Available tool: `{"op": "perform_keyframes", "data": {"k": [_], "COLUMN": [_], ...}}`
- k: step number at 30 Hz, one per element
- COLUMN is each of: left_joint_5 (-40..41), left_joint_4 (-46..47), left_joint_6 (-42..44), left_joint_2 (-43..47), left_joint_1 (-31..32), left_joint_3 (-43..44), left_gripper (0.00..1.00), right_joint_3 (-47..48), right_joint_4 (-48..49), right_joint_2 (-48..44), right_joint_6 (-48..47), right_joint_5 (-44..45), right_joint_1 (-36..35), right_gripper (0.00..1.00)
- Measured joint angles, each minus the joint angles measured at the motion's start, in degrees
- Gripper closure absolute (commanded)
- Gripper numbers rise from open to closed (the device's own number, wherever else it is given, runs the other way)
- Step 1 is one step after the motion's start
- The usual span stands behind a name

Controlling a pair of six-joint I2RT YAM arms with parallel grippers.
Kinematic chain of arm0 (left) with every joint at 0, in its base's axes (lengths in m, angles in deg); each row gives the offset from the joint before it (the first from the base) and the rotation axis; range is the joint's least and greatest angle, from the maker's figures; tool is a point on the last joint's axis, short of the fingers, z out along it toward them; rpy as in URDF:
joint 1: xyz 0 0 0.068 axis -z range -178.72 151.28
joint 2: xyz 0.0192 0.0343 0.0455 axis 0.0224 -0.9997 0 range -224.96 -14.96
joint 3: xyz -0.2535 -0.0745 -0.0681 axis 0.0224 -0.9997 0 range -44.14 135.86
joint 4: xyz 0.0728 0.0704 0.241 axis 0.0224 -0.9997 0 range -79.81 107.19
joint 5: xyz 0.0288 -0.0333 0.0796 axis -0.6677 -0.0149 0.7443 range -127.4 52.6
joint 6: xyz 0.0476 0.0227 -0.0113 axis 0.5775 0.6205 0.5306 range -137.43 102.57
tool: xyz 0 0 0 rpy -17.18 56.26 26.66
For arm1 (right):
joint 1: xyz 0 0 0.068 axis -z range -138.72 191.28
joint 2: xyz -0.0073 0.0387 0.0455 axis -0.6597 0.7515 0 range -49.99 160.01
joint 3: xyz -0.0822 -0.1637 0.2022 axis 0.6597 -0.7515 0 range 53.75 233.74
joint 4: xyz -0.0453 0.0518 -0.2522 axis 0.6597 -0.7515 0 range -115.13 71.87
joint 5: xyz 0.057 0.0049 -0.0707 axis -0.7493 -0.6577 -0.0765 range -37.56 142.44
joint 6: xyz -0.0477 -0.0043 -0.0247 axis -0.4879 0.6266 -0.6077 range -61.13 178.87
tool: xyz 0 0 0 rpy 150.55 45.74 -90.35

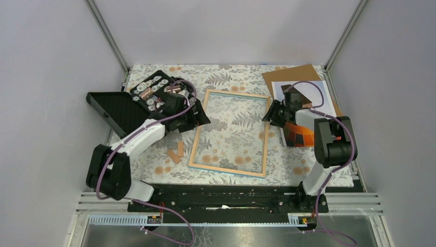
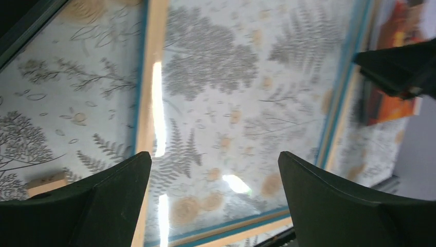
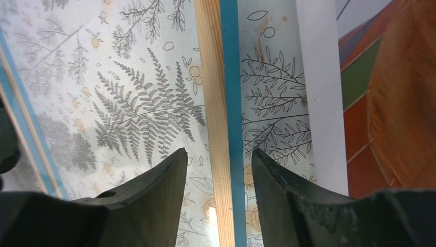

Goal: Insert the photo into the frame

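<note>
Grey-walled cell, fern-print tabletop [image 1: 226, 77]: the frame [image 1: 226, 170] lies wood side up at centre, the photo [image 1: 298, 135] just outside its right rail.
The right tool [image 3: 218, 154] hangs over that rail, fingers partly apart astride it, gripping nothing. The photo lies to its right in the top view, picture side up, its long axis roughly parallel to the rail; the right arm is much the nearer. The left tool [image 2: 213, 157], spread wide and empty, hovers over the frame's left rail.
</note>
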Motion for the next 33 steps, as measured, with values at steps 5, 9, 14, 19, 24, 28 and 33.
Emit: {"op": "perform_keyframes", "data": {"k": [5,9,14,19,24,28,33], "left_joint_5": [1.99,2.16,0.33,-6.38,-9.73,-9.68,-9.09], "left_joint_4": [-0.48,1.25,4.63,8.94,8.66,2.49,-1.62], "left_joint_6": [0.48,0.04,-0.72,-1.95,-2.40,-0.11,2.82], "left_joint_2": [-7.06,-9.38,-9.38,-10.14,-7.96,-0.76,9.22], "left_joint_1": [-0.57,-0.68,-0.68,-0.68,-1.01,-3.63,-9.66], "left_joint_3": [-0.74,-2.62,-5.57,-8.46,-9.27,-6.40,-3.39], "left_gripper": [0.01,0.01,0.01,0.01,0.01,0.01,0.01], "right_joint_3": [1.09,1.68,3.13,6.49,7.72,6.47,4.02], "right_joint_4": [-2.47,-3.78,-5.77,-13.00,-19.12,-18.47,-17.51], "right_joint_2": [0.20,0.20,0.04,-0.07,-6.34,-15.56,-18.73], "right_joint_6": [-1.29,-1.40,-2.34,-4.74,-9.01,-13.18,-18.25], "right_joint_5": [4.83,7.39,12.50,17.97,20.28,17.99,16.31], "right_joint_1": [-1.86,-2.32,-2.71,-2.71,-4.79,-16.46,-39.76], "right_gripper": [0.59,0.48,0.36,0.16,0.09,0.12,0.15]}}
